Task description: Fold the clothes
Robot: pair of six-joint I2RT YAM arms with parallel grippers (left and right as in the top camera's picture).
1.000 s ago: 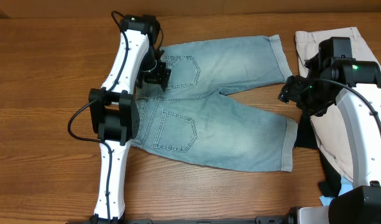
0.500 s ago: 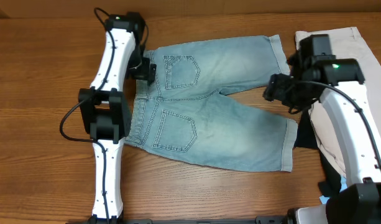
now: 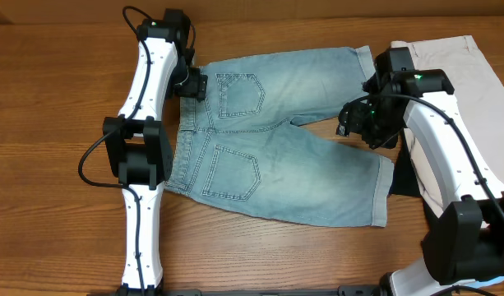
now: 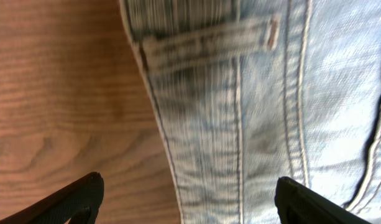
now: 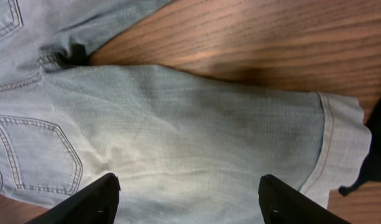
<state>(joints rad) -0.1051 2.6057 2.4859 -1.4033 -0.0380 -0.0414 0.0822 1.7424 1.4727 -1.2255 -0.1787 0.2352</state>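
The faded light-blue denim shorts (image 3: 284,148) lie flat, back pockets up, waistband at the left and cuffed legs pointing right. My left gripper (image 3: 191,85) is open and empty over the waistband's far end; the left wrist view shows the waistband edge and a belt loop (image 4: 209,43) between the open fingers (image 4: 189,202). My right gripper (image 3: 358,123) is open and empty above the gap between the legs, over the near leg (image 5: 196,143). Its fingers (image 5: 189,198) straddle bare denim.
Beige shorts (image 3: 457,99) lie at the right edge under my right arm. A black garment (image 3: 404,177) lies beside the near cuff, and it also shows in the right wrist view (image 5: 378,149). A pale-blue scrap (image 3: 432,265) shows at the bottom right. Bare wood surrounds the shorts.
My left gripper has moved left and away from the far pocket to the waistband's far corner. My right gripper has moved a little left over the denim legs.
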